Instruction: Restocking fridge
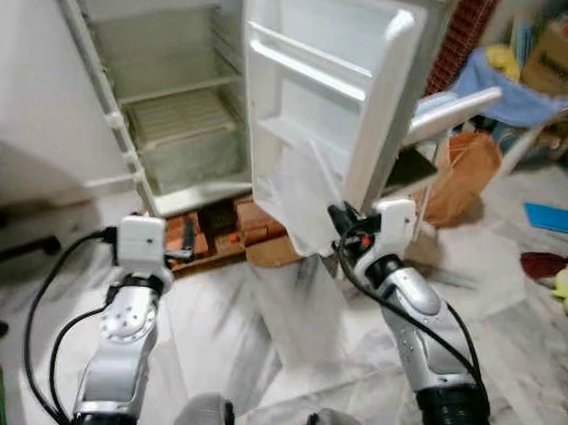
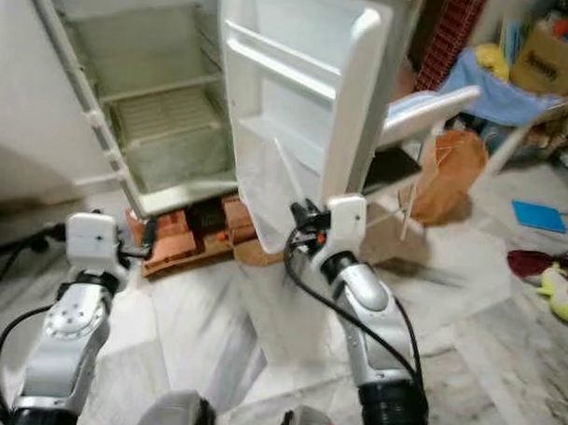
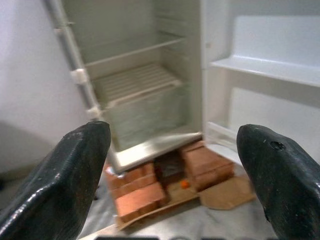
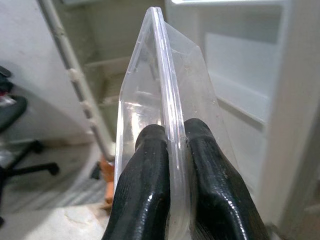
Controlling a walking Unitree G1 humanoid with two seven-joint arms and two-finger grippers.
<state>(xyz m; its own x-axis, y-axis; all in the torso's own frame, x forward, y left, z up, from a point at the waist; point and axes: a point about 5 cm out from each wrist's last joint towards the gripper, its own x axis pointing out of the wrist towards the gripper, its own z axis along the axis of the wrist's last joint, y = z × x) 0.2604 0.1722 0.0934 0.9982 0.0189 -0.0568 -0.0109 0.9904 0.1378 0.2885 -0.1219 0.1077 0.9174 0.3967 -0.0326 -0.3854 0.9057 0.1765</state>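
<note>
Nearest the head camera were the robot's two silver arms, raised over a pale marble floor (image 1: 214, 331). On the left, the left gripper (image 3: 175, 165) hovered low in front of the open fridge (image 1: 176, 106), its two black fingers (image 3: 65, 175) spread wide apart with nothing between them. Through that gap the wrist view showed the fridge's bare wire shelf (image 3: 135, 82) and, beneath the cabinet, a stack of red bricks (image 3: 150, 185) on a piece of cardboard (image 3: 225, 192) that propped the appliance off the floor.

Further right, the white fridge door (image 1: 335, 93) stood swung open toward the robot, with its moulded door shelves (image 1: 308, 64) facing the left arm. The right gripper (image 4: 172, 150) was held up just beside the door's lower edge, its fingers pressed together on the rim of a clear plastic container (image 4: 165, 90), pinching the thin wall edge-on. In the head views the container (image 2: 271, 193) hung tilted against the bottom of the door, near its lowest shelf; whether it touched the door could not be made out.

To the right of the door lay an orange basket (image 1: 467, 172), a blue cloth (image 1: 498, 85) draped over a white frame, a cardboard box (image 1: 555, 59) and a flat blue item (image 1: 552, 217) on the floor.
</note>
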